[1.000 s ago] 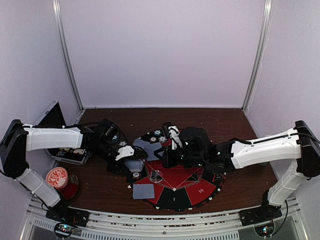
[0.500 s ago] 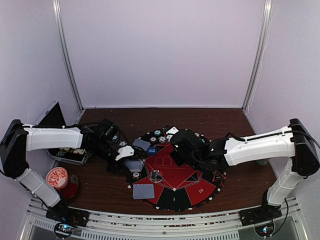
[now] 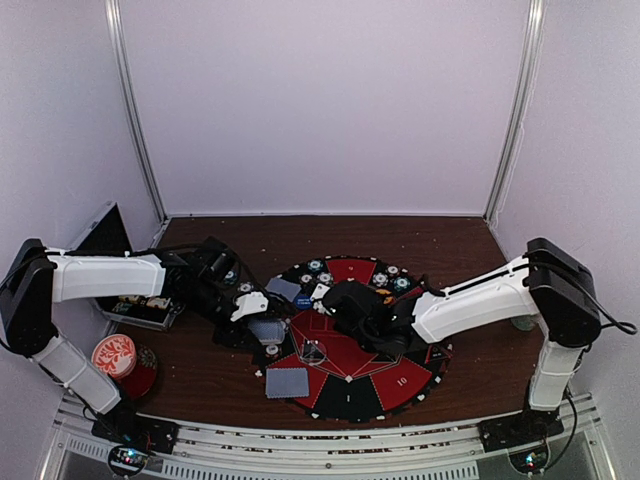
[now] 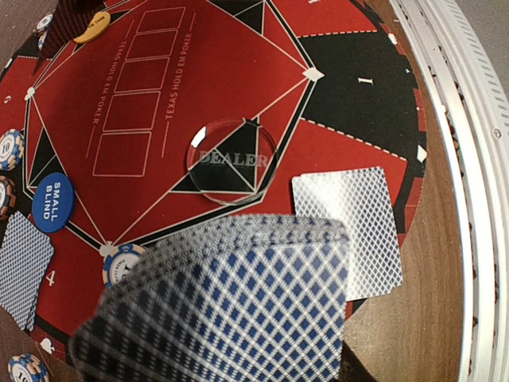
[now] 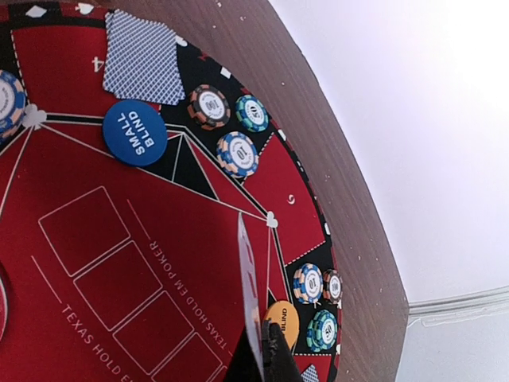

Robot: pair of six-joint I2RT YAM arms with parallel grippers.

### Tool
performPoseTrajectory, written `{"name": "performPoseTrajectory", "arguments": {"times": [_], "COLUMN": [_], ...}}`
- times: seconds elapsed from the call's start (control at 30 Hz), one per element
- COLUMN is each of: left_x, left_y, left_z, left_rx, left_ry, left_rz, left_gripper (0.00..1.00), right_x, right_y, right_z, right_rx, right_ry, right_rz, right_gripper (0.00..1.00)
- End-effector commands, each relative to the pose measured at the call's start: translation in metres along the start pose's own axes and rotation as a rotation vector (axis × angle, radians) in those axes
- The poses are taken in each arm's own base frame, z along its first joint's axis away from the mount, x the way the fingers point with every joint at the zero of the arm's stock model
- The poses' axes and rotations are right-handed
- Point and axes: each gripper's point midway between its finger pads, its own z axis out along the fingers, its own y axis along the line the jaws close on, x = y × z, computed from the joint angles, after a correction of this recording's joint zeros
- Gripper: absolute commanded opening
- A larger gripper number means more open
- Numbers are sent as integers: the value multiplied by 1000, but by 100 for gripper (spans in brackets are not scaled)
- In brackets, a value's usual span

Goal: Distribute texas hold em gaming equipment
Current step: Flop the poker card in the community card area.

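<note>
My left gripper hovers over the mat's left edge, shut on a deck of blue-backed playing cards that hides its fingers. My right gripper is over the red centre of the mat, shut on a single card seen edge-on. A blue small blind disc and an orange blind disc lie on the mat. Striped chips sit in small groups round the rim. One dealt card lies at the mat's near left, another beside the blue disc. A clear dealer button rests near the centre.
A tray with small items stands at the left, with a black lid behind it. A red-and-white patterned disc lies at the near left. Metal rails run along the table's front edge. Walls enclose the back and sides.
My right arm has shifted slightly left and nearer over the centre of the mat, carrying the card. The left arm and its deck have stayed put.
</note>
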Motion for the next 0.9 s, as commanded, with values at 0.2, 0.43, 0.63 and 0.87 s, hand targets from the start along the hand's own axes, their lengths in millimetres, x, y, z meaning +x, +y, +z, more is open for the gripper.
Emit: {"name": "performPoseTrajectory", "arguments": {"times": [0.2, 0.43, 0.63, 0.87], "left_x": [-5, -5, -4, -4], "left_y": [-2, -2, -2, -2], "left_z": [1, 0, 1, 1], "left_rx": [13, 11, 13, 13], "left_ry": [-19, -20, -16, -16], "left_rz": [17, 18, 16, 15], "left_gripper": [39, 39, 39, 39], "right_x": [13, 12, 10, 8], "right_y": [36, 52, 60, 63], "right_z": [29, 31, 34, 33], "right_rx": [-31, -99, -124, -140], "right_ry": [25, -7, -20, -29], "right_rz": [-125, -127, -133, -131], "right_gripper": [0, 0, 2, 10]}}
